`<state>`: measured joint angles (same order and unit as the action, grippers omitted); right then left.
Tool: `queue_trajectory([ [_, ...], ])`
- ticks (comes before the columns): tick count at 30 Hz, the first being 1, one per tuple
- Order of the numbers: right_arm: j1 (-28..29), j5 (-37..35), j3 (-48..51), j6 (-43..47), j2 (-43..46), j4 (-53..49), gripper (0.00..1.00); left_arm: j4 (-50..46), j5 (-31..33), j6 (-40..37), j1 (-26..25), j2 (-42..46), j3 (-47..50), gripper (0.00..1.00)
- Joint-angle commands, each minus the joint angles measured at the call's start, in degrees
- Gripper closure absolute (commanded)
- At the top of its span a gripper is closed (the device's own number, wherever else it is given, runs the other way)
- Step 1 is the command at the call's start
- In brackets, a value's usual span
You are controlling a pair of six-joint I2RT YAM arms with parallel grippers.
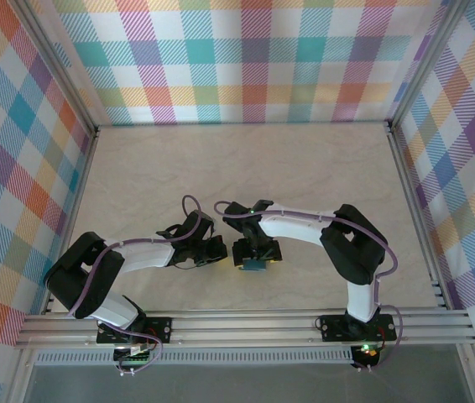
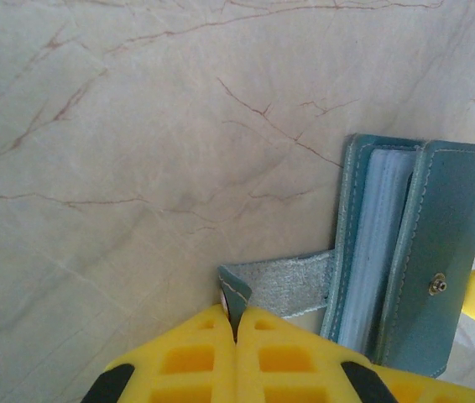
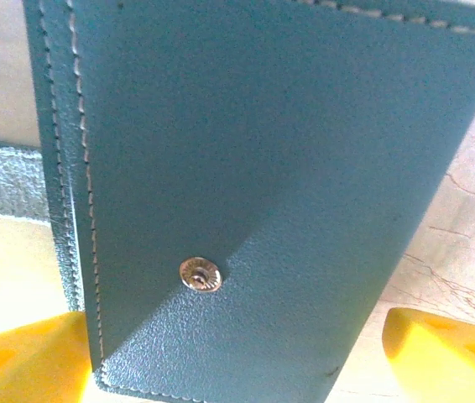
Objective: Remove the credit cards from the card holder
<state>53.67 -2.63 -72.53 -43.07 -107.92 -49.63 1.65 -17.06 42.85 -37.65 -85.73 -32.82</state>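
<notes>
Teal and likely soft, the wallet [image 2: 439,252] is laid at the desk's [image 2: 137,168] near middle, its tab [image 2: 292,281] pinched by the left end effector [image 2: 236,323]; the right end effector [image 3: 233,353] is spread astride it. Cards, probably stiff and slick, are best taken edgewise.

One teal wallet [image 2: 439,243], at right in the left wrist view, has one round snap [image 2: 437,285] and one grey tab [image 2: 292,284]. Two arms sit low in the top view: left arm [image 1: 137,252], right arm [image 1: 305,225].
</notes>
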Motion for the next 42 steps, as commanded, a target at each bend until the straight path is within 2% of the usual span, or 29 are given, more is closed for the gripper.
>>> queue_trajectory([
  [1, 0.26, -2.09, 0.31, -1.16, 2.75, -2.91, 0.12, -5.69, 2.99, -0.05, 1.17, 0.21, 1.35, 0.97],
  [14, -0.12, -5.25, 0.42, -0.18, 6.63, -7.11, 0.12, -6.18, 3.26, -0.26, 1.35, 0.3, 1.28, 0.97],
  [20, -0.84, -6.33, 1.4, -0.13, 8.94, -7.43, 0.18, -6.7, 3.68, -0.41, 1.44, 0.74, 1.26, 0.97],
  [26, -2.22, -5.75, 2.37, 0.58, 10.39, -6.46, 0.27, -7.71, 4.22, -0.72, 1.53, 1.35, 1.17, 0.97],
  [29, -3.24, -4.25, 3.07, 1.36, 11.38, -4.91, 0.35, -7.85, 4.32, -0.84, 1.53, 1.39, 1.09, 0.97],
  [36, -5.39, -1.32, 3.98, 3.66, 11.77, -1.28, 0.61, -8.01, 4.14, -0.84, 1.56, 1.33, 0.88, 0.97],
  [39, -5.9, -0.69, 3.95, 4.46, 11.68, -0.07, 0.62, -8.09, 4.13, -0.92, 1.53, 1.35, 0.77, 0.97],
  [42, -6.46, 0.85, 4.37, 5.51, 11.61, 1.89, 0.73, -8.13, 3.99, -0.89, 1.53, 1.13, 0.65, 0.97],
])
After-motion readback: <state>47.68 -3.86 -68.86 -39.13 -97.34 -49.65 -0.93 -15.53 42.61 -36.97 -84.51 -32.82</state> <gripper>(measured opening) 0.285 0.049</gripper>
